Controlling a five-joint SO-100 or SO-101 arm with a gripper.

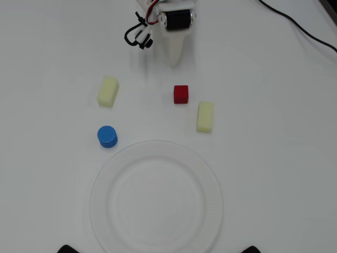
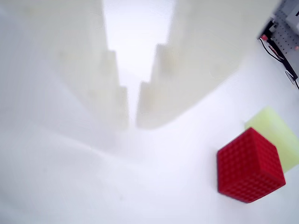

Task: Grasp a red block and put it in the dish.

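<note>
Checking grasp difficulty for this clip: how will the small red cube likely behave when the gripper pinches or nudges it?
The small red cube has flat faces and rests flat on the white table, so it should slide, not roll. Its dimpled surface probably gives the pads some grip. It looks light, so a nudge might shove it toward the pale yellow oblong block.

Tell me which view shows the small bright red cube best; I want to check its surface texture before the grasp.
The wrist view: the small bright red cube fills a large area there, sharp enough to show a fine grid pattern on its faces. The overhead view shows the cube whole but small, texture unreadable, lying between the gripper and the white plate.
</note>
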